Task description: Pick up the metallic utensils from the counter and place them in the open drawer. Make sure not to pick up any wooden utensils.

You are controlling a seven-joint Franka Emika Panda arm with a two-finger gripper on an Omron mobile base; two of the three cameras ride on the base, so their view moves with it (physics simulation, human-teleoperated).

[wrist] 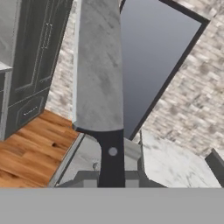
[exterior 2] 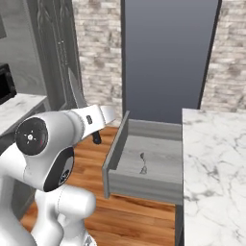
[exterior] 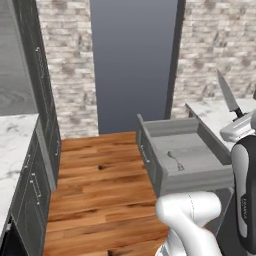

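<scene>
Over on the left side, above the wood floor and short of the open drawer, the jaws are clamped tight on the black handle of the knife, whose silver blade points up. Further right, the grey metal spoon already lies on the drawer's floor. To finish well, I judge the arm should carry the knife rightward over the drawer, tip it flat and low beside the spoon before letting go, stopping short of the marble tabletop.

Knife tip beyond hand view's top edge
</scene>
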